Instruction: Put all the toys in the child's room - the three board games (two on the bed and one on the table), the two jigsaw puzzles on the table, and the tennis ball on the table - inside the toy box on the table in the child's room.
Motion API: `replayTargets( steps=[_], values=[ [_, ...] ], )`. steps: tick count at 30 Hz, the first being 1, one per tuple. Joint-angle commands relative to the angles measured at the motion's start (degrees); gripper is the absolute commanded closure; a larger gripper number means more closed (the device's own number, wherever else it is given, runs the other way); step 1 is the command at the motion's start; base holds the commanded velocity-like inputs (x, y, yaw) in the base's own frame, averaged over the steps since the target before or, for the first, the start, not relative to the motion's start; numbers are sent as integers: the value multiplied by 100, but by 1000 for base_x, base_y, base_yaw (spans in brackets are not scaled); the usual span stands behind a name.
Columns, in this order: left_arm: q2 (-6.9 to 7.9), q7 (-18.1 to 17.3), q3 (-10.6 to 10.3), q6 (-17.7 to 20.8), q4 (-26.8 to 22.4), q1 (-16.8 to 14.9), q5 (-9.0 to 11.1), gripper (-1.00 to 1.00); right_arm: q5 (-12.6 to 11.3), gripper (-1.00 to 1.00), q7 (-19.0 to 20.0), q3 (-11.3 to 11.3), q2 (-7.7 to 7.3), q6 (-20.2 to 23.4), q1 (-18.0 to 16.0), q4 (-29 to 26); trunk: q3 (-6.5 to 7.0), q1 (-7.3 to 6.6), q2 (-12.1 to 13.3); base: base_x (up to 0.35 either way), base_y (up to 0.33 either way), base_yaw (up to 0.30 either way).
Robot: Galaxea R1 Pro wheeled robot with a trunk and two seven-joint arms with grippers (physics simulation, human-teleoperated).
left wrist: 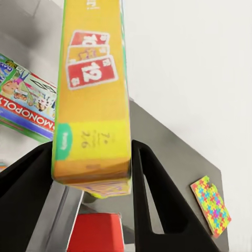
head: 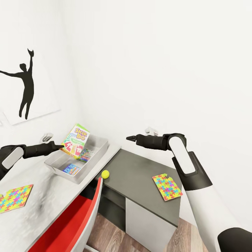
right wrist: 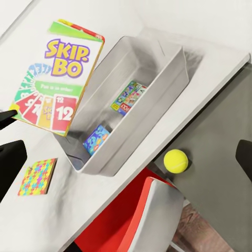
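The left gripper (head: pixel 61 147) had its fingers clamped on the SKIP-BO box (head: pixel 75 139), held tilted above the toy box (head: pixel 99 147) on the table (head: pixel 42 206). The right gripper (head: pixel 128 138) gaped. The tennis ball (head: pixel 105 174) lay beside the tray.

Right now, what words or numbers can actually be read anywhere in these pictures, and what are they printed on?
"SKIP-BO": on the SKIP-BO box held in the left gripper.
"12", "10": on cards pictured on that box, "12" in both wrist views, "10" only in the left one.
"MONOPOL...", cut off: on the green-edged game box in the toy box.
Small blue game box: print too small to read.
Jigsaw puzzles: no text.
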Motion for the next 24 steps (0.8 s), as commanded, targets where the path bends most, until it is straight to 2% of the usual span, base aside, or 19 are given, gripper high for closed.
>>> replayTargets(
  steps=[1, 14, 20, 24],
  values=[
    [6, 8, -27, 26, 7, 5, 53, 100, -53, -100, -58, 3, 0, 12, -7, -6, -13, 4, -14, 0, 0, 0],
    [6, 42, -55, 44, 18, 27, 44, 100, -53, -100, -66, 7, -1, 12, -7, -170, -13, 4, -14, 0, 0, 0],
    [6, 16, -451, 46, 24, 23, 60, 100, -53, -100, -67, 12, 0, 12, 1, -178, -13, 4, -14, 0, 0, 0],
    [11, -26, -505, 99, 25, 22, 61, 100, -53, -100, -67, 7, 0, 12, 2, -180, -13, 4, -14, 0, 0, 0]
  ],
)
